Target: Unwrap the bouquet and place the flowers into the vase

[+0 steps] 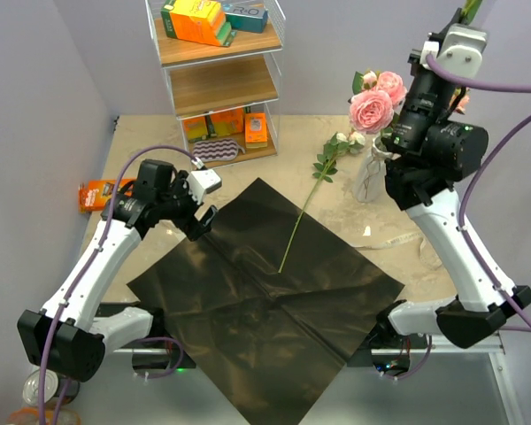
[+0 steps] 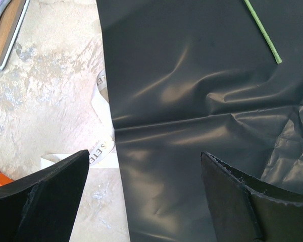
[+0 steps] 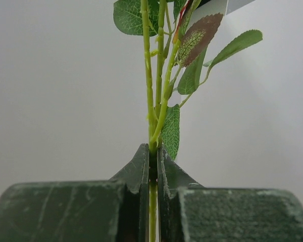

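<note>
The black paper lies unfolded flat on the table. One flower lies with its green stem across the paper's far corner and its pale head by the vase. Pink roses stand in that whitish vase. My right gripper is raised high at the back right, above the vase. In the right wrist view it is shut on a thin green stem with leaves above. My left gripper hangs open over the paper's left edge, with nothing between its fingers.
A pale printed ribbon lies on the table beside the paper's left edge. A wire shelf with orange and teal boxes stands at the back. An orange packet lies at the far left. A pale strip lies near the right arm.
</note>
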`<move>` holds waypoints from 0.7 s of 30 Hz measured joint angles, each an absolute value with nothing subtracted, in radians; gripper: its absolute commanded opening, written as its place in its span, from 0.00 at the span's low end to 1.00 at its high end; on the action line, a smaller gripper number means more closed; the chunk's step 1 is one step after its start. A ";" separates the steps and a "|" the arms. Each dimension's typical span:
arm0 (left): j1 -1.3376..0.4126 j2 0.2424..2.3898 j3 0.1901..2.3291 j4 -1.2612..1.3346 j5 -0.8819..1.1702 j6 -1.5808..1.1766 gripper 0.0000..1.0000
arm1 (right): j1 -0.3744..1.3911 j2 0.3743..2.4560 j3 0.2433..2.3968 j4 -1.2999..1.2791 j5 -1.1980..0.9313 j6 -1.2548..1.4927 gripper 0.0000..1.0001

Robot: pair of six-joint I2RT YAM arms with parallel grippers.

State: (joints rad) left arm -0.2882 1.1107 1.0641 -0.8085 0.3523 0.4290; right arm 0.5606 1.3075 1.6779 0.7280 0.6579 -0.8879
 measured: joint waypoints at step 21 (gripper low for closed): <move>-0.288 1.124 1.051 -0.765 0.315 0.442 0.95 | 0.370 1.472 1.695 0.774 0.533 -0.702 0.00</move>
